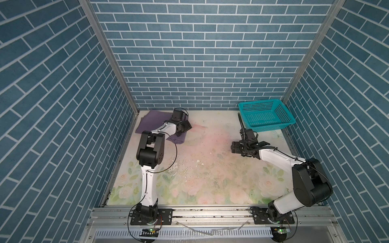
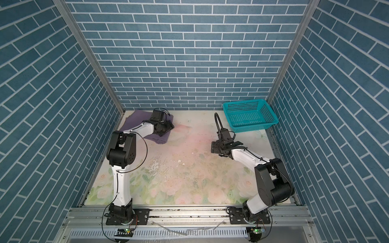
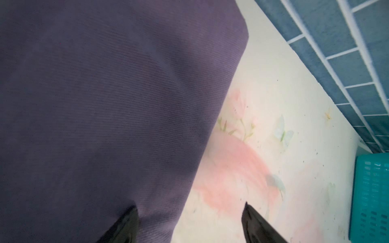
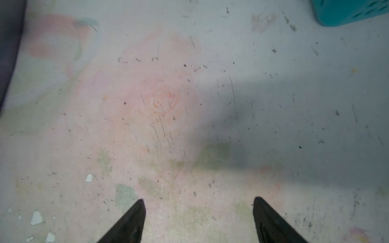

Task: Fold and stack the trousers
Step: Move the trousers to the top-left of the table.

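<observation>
Trousers (image 1: pixel 149 120) near far-left edges of table (image 1: pixel 210 147)

The white-and-black left arm (image 1: pixel 147 181) stands tall with a sharp elbow bend, forearm reaching to the far left, and its black left end effector (image 3: pixel 190 210) is spread wide. The right arm (image 1: pixel 275 156) crouches low, forearm pointing inward, right end effector (image 4: pixel 199 202) gaping too.

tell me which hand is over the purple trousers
The left hand: open, it straddles the trousers' edge. The right hand hangs open over bare table, clear of them.
</observation>
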{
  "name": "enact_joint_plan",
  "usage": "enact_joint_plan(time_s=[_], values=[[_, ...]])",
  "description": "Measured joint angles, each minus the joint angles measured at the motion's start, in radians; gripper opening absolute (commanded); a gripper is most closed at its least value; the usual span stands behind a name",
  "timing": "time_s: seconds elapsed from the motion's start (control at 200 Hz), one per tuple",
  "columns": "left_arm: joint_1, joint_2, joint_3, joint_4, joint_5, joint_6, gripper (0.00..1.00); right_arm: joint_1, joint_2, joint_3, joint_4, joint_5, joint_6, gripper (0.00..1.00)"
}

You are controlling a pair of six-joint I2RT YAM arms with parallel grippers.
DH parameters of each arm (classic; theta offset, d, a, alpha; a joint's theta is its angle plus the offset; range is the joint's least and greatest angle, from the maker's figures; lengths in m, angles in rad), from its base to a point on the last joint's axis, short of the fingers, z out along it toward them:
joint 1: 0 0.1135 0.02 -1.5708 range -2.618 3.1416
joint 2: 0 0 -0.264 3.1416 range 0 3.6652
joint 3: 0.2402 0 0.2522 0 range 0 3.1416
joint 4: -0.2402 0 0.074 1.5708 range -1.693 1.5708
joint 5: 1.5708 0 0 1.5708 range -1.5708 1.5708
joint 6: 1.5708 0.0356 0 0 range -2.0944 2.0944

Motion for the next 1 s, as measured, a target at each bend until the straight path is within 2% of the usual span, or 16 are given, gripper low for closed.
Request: enact_joint_plan(time_s=[0.1, 0.245, 0.47, 0.585, 0.635, 0.66, 0.735, 0.79, 0.845, 0.87, 0.93, 1.0], values=[[0.000, -0.084, -0.132, 0.035, 0.000, -0.007, 0.79, 0.000, -0.040, -0.007, 0.007, -0.014, 0.008, 0.81], [-0.001, -0.162, -0.250, 0.077, 0.007, -0.022, 0.79, -0.002, -0.082, -0.008, -0.007, -0.019, -0.002, 0.81], [-0.032, -0.264, -0.280, -0.002, 0.013, -0.020, 0.79, -0.026, -0.152, -0.005, -0.078, -0.021, -0.023, 0.82], [-0.046, -0.362, -0.299, -0.041, 0.002, -0.011, 0.69, -0.028, -0.202, -0.005, -0.090, -0.026, -0.023, 0.80], [-0.047, -0.405, -0.314, -0.060, -0.006, -0.005, 0.63, -0.028, -0.215, -0.005, -0.093, -0.027, -0.023, 0.75], [-0.047, -0.426, -0.323, -0.072, -0.017, -0.003, 0.57, -0.029, -0.220, -0.005, -0.095, -0.029, -0.022, 0.69], [-0.047, -0.475, -0.356, -0.106, -0.040, 0.009, 0.46, -0.032, -0.225, -0.005, -0.104, -0.038, -0.028, 0.26], [-0.046, -0.509, -0.395, -0.128, -0.060, 0.020, 0.43, -0.033, -0.225, -0.005, -0.108, -0.050, -0.030, 0.11], [-0.045, -0.535, -0.436, -0.149, -0.074, 0.021, 0.44, -0.035, -0.225, -0.005, -0.113, -0.065, -0.029, 0.04], [-0.045, -0.541, -0.452, -0.159, -0.079, 0.023, 0.46, -0.037, -0.225, -0.005, -0.113, -0.071, -0.029, 0.04], [-0.044, -0.545, -0.486, -0.176, -0.089, 0.022, 0.60, -0.040, -0.225, -0.005, -0.113, -0.081, -0.029, 0.05], [-0.042, -0.538, -0.512, -0.194, -0.098, 0.024, 0.63, -0.044, -0.225, -0.005, -0.113, -0.089, -0.029, 0.07]])
